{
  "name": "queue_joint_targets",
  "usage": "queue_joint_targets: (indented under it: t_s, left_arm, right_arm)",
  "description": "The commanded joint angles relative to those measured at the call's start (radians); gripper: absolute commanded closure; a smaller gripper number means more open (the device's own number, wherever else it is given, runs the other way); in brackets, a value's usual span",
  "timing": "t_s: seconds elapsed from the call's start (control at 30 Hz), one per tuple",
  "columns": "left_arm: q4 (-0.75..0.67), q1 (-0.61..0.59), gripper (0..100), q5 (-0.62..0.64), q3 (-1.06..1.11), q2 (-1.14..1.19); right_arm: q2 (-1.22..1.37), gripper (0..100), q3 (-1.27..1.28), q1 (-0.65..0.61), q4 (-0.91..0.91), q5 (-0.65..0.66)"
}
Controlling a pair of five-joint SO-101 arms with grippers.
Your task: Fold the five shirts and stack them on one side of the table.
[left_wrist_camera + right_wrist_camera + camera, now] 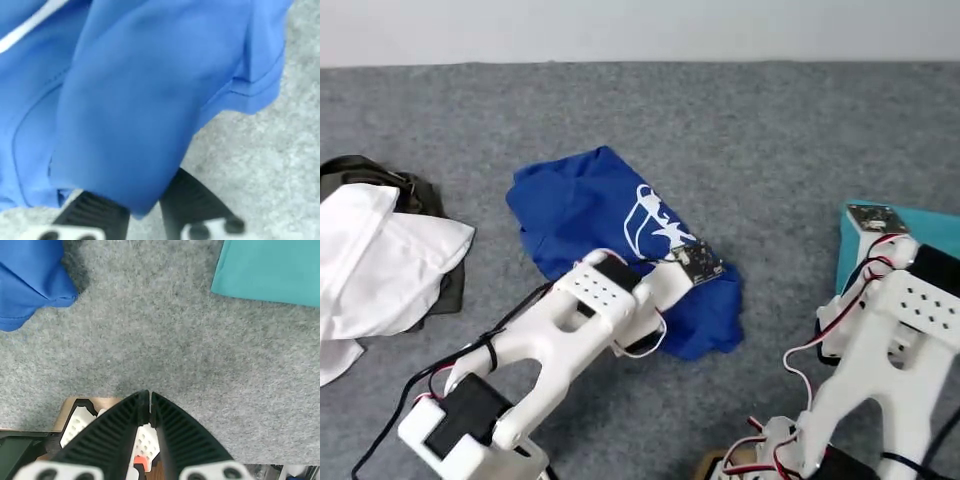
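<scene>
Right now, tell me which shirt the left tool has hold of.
The blue shirt with the white print, mid-table: the left tool pinches a fold of it. The white shirt, the dark shirt under it and the teal shirt lie ungripped.

Grey felt-covered desk (770, 130). Crumpled blue shirt (580, 210) at centre, teal shirt (930, 235) at right edge. At left, white shirt (380, 260) overlaps dark shirt (420, 190).

This looked like a robotics lab bench, not a home: the desk (770, 130) was covered in plain grey felt and backed by a bare white wall (640, 30). A white printed left arm (570, 330) and right arm (890, 340), trailing loose wires (798, 365), stood at its near edge.
</scene>
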Motion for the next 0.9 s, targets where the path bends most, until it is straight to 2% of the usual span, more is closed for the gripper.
queue_joint_targets:
  t_s: [0.0,0.2,0.5,0.63,0.87]
  left_arm:
    - [0.115,-0.034,99,-0.012,-0.131,-0.038]
    - [0.278,-0.173,99,-0.072,-0.338,-0.221]
    - [0.508,-0.509,99,-0.121,-0.653,-0.310]
    - [0.554,-0.701,99,-0.178,-0.691,-0.311]
    - [0.552,-1.059,99,-0.287,-0.693,-0.310]
  right_arm:
    - [-0.031,98.8,-0.014,-0.012,0.038,-0.008]
    - [-0.031,98.8,-0.015,-0.013,0.038,-0.005]
    - [-0.031,98.8,-0.126,-0.045,0.038,-0.008]
    - [-0.031,98.8,-0.176,-0.174,0.038,-0.009]
    - [-0.015,98.7,-0.201,-0.532,0.010,-0.037]
